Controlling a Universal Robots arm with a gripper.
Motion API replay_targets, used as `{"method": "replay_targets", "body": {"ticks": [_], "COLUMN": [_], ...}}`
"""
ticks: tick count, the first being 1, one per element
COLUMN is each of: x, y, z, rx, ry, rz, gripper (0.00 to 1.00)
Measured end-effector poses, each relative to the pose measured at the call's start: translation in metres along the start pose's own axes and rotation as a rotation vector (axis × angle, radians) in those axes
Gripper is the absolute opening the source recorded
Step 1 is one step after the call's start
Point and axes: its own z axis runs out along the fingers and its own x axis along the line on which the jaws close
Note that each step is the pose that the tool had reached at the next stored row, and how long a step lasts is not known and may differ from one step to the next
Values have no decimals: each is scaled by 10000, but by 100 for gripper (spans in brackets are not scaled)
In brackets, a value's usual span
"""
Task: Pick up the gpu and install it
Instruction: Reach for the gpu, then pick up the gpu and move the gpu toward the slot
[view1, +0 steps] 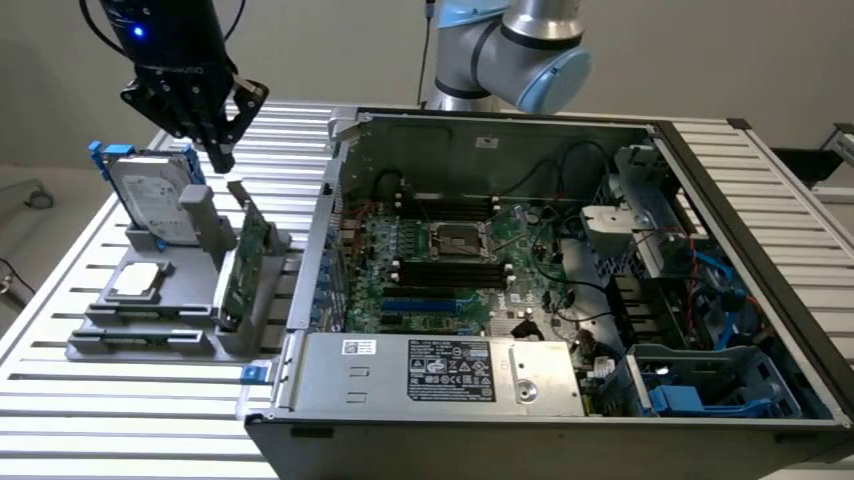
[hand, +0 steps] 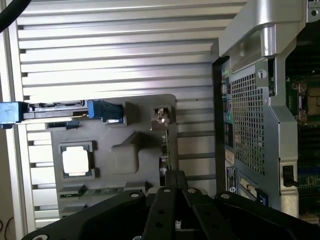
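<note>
The gpu (view1: 244, 262) stands on edge in a grey holder (view1: 160, 335) on the exterior view's left, green board facing the open computer case (view1: 561, 140). My gripper (view1: 218, 155) hangs above the gpu's far end, apart from it, fingers shut with nothing between them. In the wrist view the gpu (hand: 163, 120) appears edge-on with its metal bracket at one end, and my gripper (hand: 173, 176) sits directly over the card's line.
The holder also carries a silver hard drive with blue clips (view1: 147, 195) and a small square silver chip (view1: 139, 282). The case's motherboard (view1: 447, 265) lies exposed, with blue slots (view1: 416, 300) near the power supply (view1: 441, 372). A slatted metal table (view1: 80, 420) lies underneath.
</note>
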Motion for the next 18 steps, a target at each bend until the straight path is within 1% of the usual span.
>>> {"method": "replay_targets", "body": {"ticks": [13,14,15,16,18], "x": [0,1,1,1,1], "y": [0,0,0,0,-1], "z": [0,0,0,0,1], "rx": [0,1,1,1,1], "ry": [0,0,0,1,1], "rz": [0,0,0,0,-1], "gripper": [11,12,17,17,29]}}
